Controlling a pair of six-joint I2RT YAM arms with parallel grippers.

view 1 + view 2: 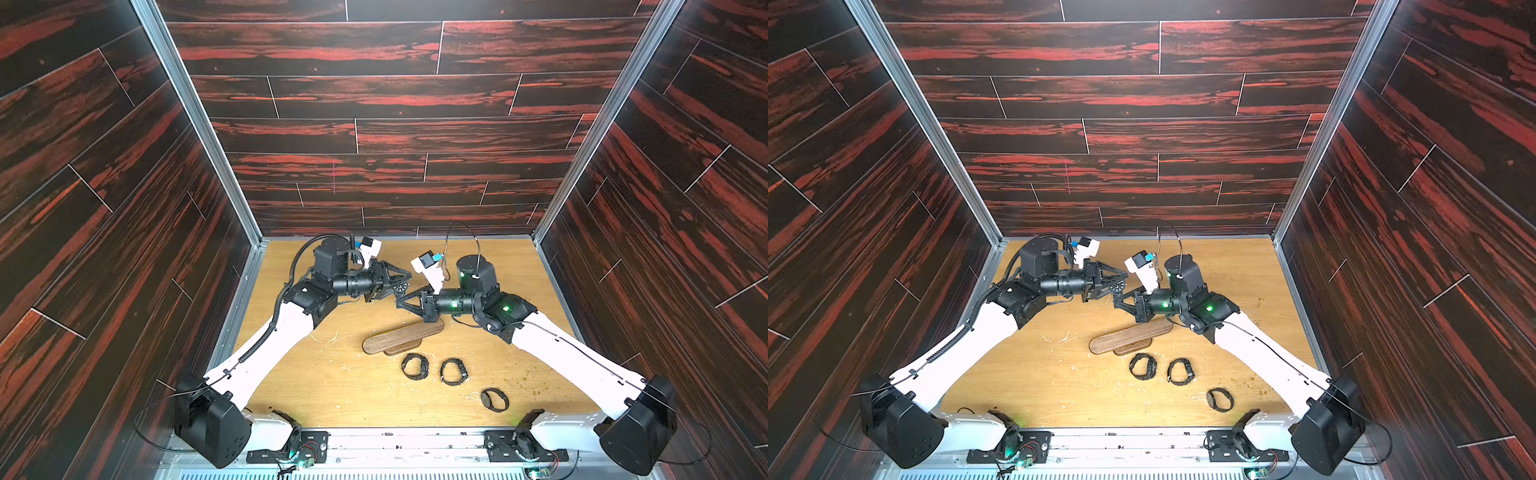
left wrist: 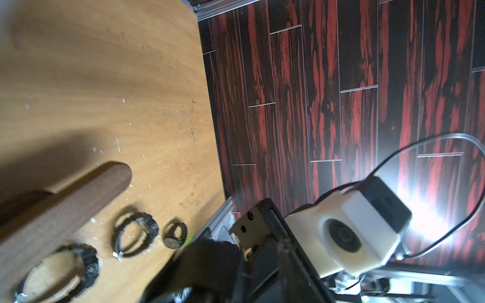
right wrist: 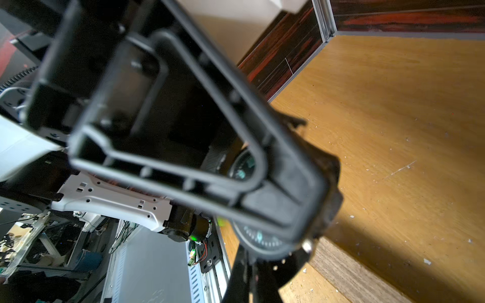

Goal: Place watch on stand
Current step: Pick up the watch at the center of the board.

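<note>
A black watch (image 1: 401,287) hangs in the air behind the stand, between both grippers. In the right wrist view its round dial (image 3: 262,240) sits just above my right gripper (image 3: 248,255), whose fingers are shut on the strap under the dial. My left gripper (image 1: 402,283) reaches in from the left. Its fingers sit on either side of the watch case, and how tightly they close is hidden. The stand (image 1: 403,337), a long dark-brown wooden bar on a small oval base, lies on the table in front of and below the grippers, with nothing on it.
Three more black watches (image 1: 424,366) (image 1: 462,371) (image 1: 487,400) lie on the table in front of the stand, also seen in the left wrist view (image 2: 152,228). Dark red wood-pattern walls (image 1: 374,137) enclose the table on three sides. Both arms meet over the table's middle.
</note>
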